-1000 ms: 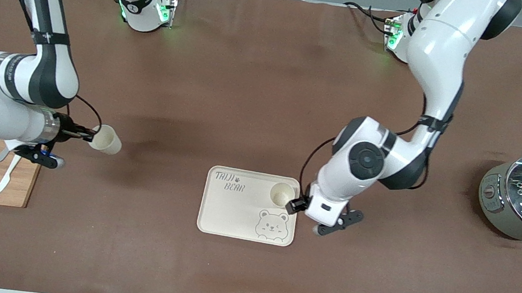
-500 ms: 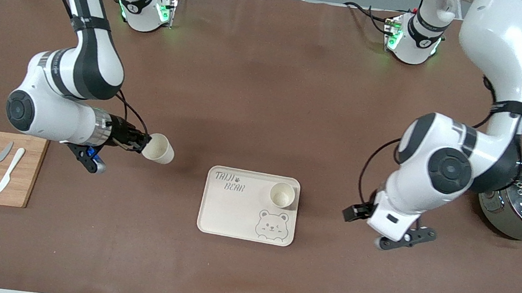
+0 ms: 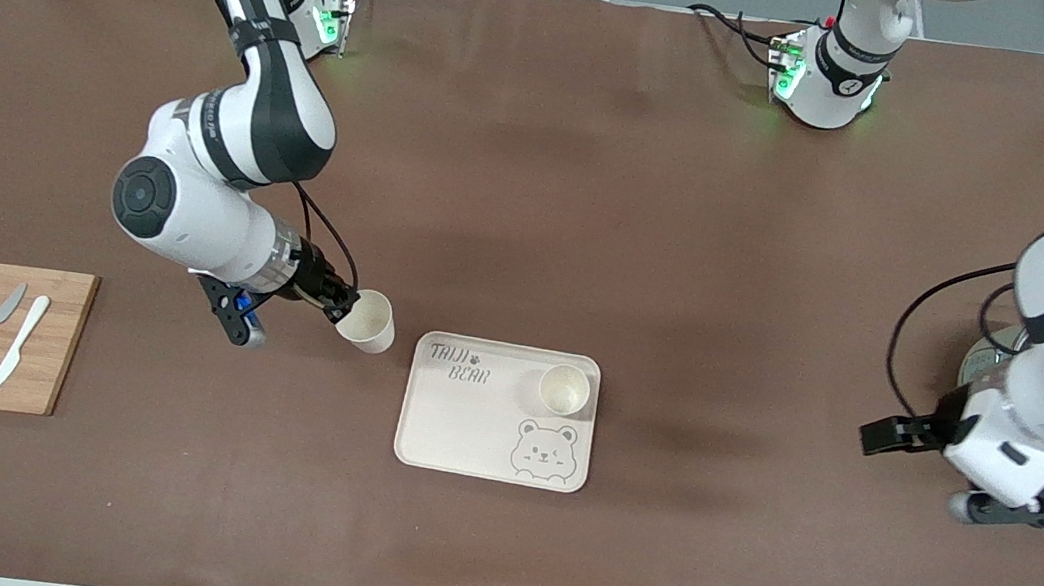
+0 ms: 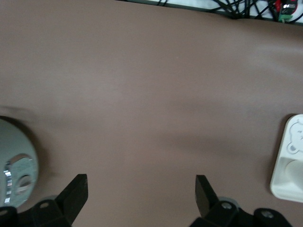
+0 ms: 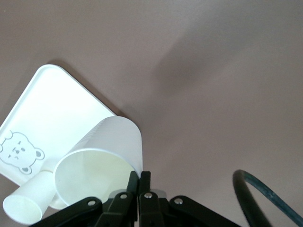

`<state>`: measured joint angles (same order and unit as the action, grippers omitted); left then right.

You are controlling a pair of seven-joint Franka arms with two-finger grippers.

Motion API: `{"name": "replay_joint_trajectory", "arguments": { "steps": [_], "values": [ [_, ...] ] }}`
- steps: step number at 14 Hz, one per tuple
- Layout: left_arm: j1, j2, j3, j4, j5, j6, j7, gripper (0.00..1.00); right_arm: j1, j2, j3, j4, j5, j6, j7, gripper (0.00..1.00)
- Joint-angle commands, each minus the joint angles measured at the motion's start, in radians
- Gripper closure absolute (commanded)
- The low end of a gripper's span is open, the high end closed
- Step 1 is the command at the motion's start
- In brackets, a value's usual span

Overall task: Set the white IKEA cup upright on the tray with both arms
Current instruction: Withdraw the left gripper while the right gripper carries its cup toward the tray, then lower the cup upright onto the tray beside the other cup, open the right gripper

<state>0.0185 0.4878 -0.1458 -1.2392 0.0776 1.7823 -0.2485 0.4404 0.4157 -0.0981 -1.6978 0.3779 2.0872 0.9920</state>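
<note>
Left gripper withdrawn, fingers wide, empty, right gripper pinching cup, seemingly tilted.

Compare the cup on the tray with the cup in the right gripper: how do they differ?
The cup on the tray stands upright and free; the held cup is tilted, pinched at its rim by the right gripper. The first rests in the tray's corner; the second hangs over bare table beside it. Both look alike: plain white, empty.

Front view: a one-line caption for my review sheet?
Right claw carries a cup toward the tray.
</note>
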Motion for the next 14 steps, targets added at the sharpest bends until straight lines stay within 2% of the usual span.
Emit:
{"name": "replay_joint_trajectory", "arguments": {
  "steps": [1,3,5,11,14],
  "values": [
    [0.033,-0.077,-0.006,-0.033,0.019,-0.072,0.029,0.0,0.032,0.102,-0.009,0.045,-0.019,0.095,0.031,1.0],
    [0.055,-0.109,-0.005,-0.033,0.027,-0.09,0.05,0.0,0.029,0.187,-0.009,0.178,-0.014,0.087,0.051,1.0],
    [0.078,-0.138,-0.006,-0.031,0.034,-0.122,0.093,0.0,0.047,0.199,-0.009,0.26,-0.027,0.079,0.109,1.0],
    [0.081,-0.198,0.009,-0.033,0.042,-0.234,0.1,0.0,0.09,0.333,-0.008,0.346,-0.017,0.056,0.223,1.0],
    [0.093,-0.238,0.008,-0.039,0.041,-0.28,0.103,0.0,0.121,0.373,-0.008,0.351,-0.017,0.073,0.243,1.0]
  ]
}}
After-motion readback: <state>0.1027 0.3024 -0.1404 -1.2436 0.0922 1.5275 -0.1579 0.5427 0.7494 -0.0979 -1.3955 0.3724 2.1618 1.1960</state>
